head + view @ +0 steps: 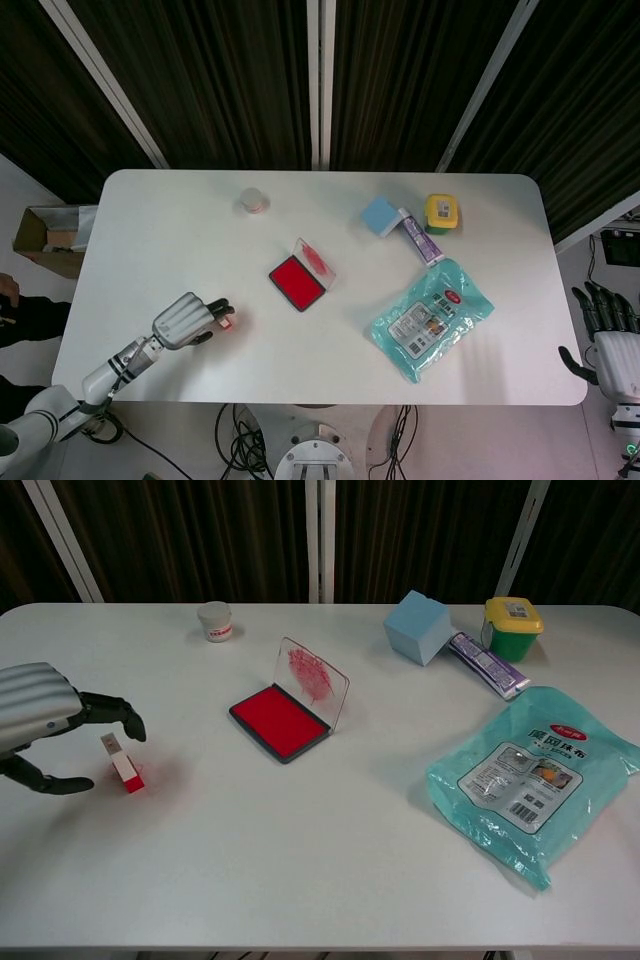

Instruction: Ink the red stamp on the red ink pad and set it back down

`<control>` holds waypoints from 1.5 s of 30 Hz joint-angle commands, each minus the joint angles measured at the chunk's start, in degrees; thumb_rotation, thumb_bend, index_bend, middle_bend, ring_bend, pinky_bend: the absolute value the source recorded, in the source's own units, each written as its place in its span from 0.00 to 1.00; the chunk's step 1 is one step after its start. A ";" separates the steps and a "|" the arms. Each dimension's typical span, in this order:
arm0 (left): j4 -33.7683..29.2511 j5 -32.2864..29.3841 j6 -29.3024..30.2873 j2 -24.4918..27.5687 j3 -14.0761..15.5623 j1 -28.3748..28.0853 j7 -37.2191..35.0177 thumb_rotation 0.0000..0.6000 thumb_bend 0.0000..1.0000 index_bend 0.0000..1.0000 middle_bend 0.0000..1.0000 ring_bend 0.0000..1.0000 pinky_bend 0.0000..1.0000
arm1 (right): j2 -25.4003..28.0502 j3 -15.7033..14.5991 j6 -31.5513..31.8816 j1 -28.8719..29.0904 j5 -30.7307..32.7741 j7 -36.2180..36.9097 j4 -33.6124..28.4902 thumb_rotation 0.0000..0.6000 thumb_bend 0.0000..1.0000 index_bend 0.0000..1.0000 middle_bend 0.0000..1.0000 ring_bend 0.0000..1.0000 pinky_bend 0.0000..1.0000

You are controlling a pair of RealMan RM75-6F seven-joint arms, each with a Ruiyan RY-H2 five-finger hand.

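The small red stamp (123, 763) stands tilted on the white table (330, 860) at the left, over a faint red smudge; the head view also shows the stamp (227, 321). My left hand (50, 720) hovers around it, fingers (118, 712) arched just over its top and the thumb low on its near side, not closed on it. From the head view the left hand (188, 319) sits just left of the stamp. The red ink pad (279, 721) lies open mid-table with its clear lid (312, 680) upright. My right hand (610, 345) hangs off the table's right edge, fingers apart, holding nothing.
A white cup (214, 620) stands at the back left. A blue cube (418, 626), a purple tube (487, 665) and a green tub with a yellow lid (512, 626) sit at the back right. A teal bag (530, 775) lies at the right.
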 commanded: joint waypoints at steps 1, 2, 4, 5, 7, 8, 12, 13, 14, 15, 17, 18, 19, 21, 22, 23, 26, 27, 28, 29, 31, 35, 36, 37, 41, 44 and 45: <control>1.12 -0.17 -0.08 -0.93 0.32 -0.53 0.00 1.00 0.25 0.36 0.39 0.93 0.91 | 0.06 -0.05 -0.23 0.06 0.08 0.04 0.01 1.00 0.18 0.00 0.00 0.00 0.00; 1.47 -0.22 -0.20 -1.16 0.41 -0.66 0.09 1.00 0.26 0.37 0.40 0.93 0.91 | 0.09 -0.04 -0.26 0.07 0.10 0.06 0.03 1.00 0.18 0.00 0.00 0.00 0.00; 1.98 -0.43 -0.43 -1.58 0.63 -0.91 -0.09 1.00 0.28 0.38 0.41 0.94 0.91 | 0.11 0.02 -0.46 0.07 0.41 0.18 0.12 1.00 0.18 0.00 0.00 0.00 0.00; 2.18 -0.55 -0.52 -1.75 0.70 -1.00 -0.21 1.00 0.28 0.38 0.41 0.94 0.91 | 0.14 0.07 -0.66 0.07 0.73 0.17 0.11 1.00 0.18 0.00 0.00 0.00 0.00; 2.81 -0.82 -0.73 -2.12 0.86 -1.18 -0.25 1.00 0.29 0.39 0.42 0.94 0.91 | 0.28 0.11 -0.99 0.06 1.17 0.08 0.03 1.00 0.18 0.00 0.00 0.00 0.00; 3.08 -0.97 -0.89 -2.26 0.93 -1.24 -0.34 1.00 0.29 0.39 0.42 0.94 0.91 | 0.31 0.11 -1.05 0.06 1.21 0.08 0.05 1.00 0.18 0.00 0.00 0.00 0.00; 4.58 -1.53 -1.48 -2.84 1.32 -1.44 -0.73 1.00 0.29 0.40 0.43 0.94 0.91 | 0.27 0.11 -1.24 0.08 1.34 0.24 0.22 1.00 0.18 0.00 0.00 0.00 0.00; 4.96 -1.56 -1.50 -2.95 1.45 -1.46 -0.81 1.00 0.29 0.41 0.43 0.94 0.91 | 0.26 0.12 -1.26 0.09 1.37 0.29 0.28 1.00 0.18 0.00 0.00 0.00 0.00; 5.36 -1.58 -1.28 -3.10 1.60 -1.48 -0.96 1.00 0.29 0.42 0.44 0.94 0.91 | 0.22 0.13 -1.37 0.10 1.47 0.34 0.37 1.00 0.18 0.00 0.00 0.00 0.00; 5.62 -1.57 -1.02 -3.21 1.70 -1.47 -1.07 1.00 0.29 0.43 0.44 0.94 0.91 | 0.21 0.15 -1.47 0.12 1.57 0.36 0.44 1.00 0.18 0.00 0.00 0.00 0.00; 6.22 -1.60 -0.51 -3.51 1.88 -1.46 -1.34 1.00 0.29 0.46 0.45 0.94 0.91 | 0.12 0.19 -1.72 0.18 1.80 0.32 0.61 1.00 0.18 0.00 0.00 0.00 0.00; 6.47 -1.63 -0.33 -3.65 1.95 -1.47 -1.46 1.00 0.29 0.46 0.45 0.94 0.91 | 0.06 0.20 -1.83 0.21 1.86 0.29 0.67 1.00 0.18 0.00 0.00 0.00 0.00; 6.69 -1.67 -0.22 -3.78 2.02 -1.49 -1.61 1.00 0.29 0.46 0.45 0.94 0.91 | 0.03 0.20 -1.89 0.25 1.88 0.26 0.69 1.00 0.18 0.00 0.00 0.00 0.00; 7.24 -1.74 -0.08 -4.05 2.19 -1.61 -1.97 1.00 0.29 0.46 0.45 0.94 0.91 | -0.06 0.16 -2.03 0.34 1.80 0.08 0.68 1.00 0.18 0.00 0.00 0.00 0.00; 7.48 -1.78 -0.05 -4.18 2.27 -1.65 -2.09 1.00 0.29 0.46 0.45 0.94 0.91 | -0.09 0.15 -2.05 0.36 1.75 0.00 0.64 1.00 0.18 0.00 0.00 0.00 0.00; 7.75 -1.85 -0.04 -4.34 2.37 -1.68 -2.29 1.00 0.29 0.46 0.45 0.94 0.91 | -0.12 0.13 -2.06 0.38 1.73 -0.09 0.59 1.00 0.18 0.00 0.00 0.00 0.00; 8.38 -2.00 0.09 -4.65 2.64 -1.70 -2.76 1.00 0.29 0.47 0.46 0.94 0.91 | -0.16 0.16 -2.10 0.35 1.87 -0.31 0.52 1.00 0.18 0.00 0.00 0.00 0.00; 8.55 -2.06 0.14 -4.75 2.71 -1.68 -2.89 1.00 0.30 0.47 0.46 0.94 0.91 | -0.17 0.14 -2.16 0.34 1.94 -0.35 0.53 1.00 0.18 0.00 0.00 0.00 0.00; 8.81 -2.15 0.25 -4.89 2.79 -1.63 -3.07 1.00 0.30 0.48 0.47 0.94 0.91 | -0.19 0.14 -2.21 0.34 2.01 -0.40 0.56 1.00 0.18 0.00 0.00 0.00 0.00; 9.03 -2.21 0.35 -5.00 2.85 -1.60 -3.20 1.00 0.30 0.48 0.47 0.94 0.91 | -0.21 0.14 -2.26 0.35 2.04 -0.45 0.57 1.00 0.18 0.00 0.00 0.00 0.00; 9.53 -2.34 0.43 -5.26 3.00 -1.54 -3.51 1.00 0.30 0.50 0.49 0.95 0.91 | -0.26 0.15 -2.32 0.38 2.08 -0.55 0.60 1.00 0.18 0.00 0.00 0.00 0.00; 10.28 -2.65 0.51 -5.69 3.17 -1.50 -4.12 1.00 0.30 0.51 0.51 0.95 0.91 | -0.36 0.10 -2.45 0.44 2.03 -0.70 0.58 1.00 0.18 0.00 0.00 0.00 0.00; 10.45 -2.73 0.56 -5.81 3.19 -1.48 -4.26 1.00 0.31 0.52 0.51 0.95 0.91 | -0.37 0.09 -2.45 0.44 2.02 -0.75 0.57 1.00 0.18 0.00 0.00 0.00 0.00; 10.60 -2.83 0.62 -5.92 3.20 -1.44 -4.43 1.00 0.31 0.52 0.52 0.95 0.91 | -0.38 0.09 -2.44 0.44 2.02 -0.79 0.55 1.00 0.18 0.00 0.00 0.00 0.00; 10.95 -3.51 1.16 -6.39 3.03 -1.15 -6.09 1.00 0.33 0.55 0.54 0.95 0.92 | -0.41 0.10 -2.43 0.39 2.14 -0.89 0.56 1.00 0.18 0.00 0.00 0.00 0.00; 10.87 -4.15 1.08 -6.51 2.89 -0.98 -7.85 1.00 0.34 0.56 0.55 0.96 0.93 | -0.42 0.05 -2.47 0.37 2.14 -0.94 0.55 1.00 0.18 0.00 0.00 0.00 0.00; 10.88 -4.30 1.08 -6.52 2.85 -0.98 -8.21 1.00 0.34 0.56 0.56 0.96 0.93 | -0.44 0.03 -2.50 0.37 2.14 -0.96 0.55 1.00 0.18 0.00 0.00 0.00 0.00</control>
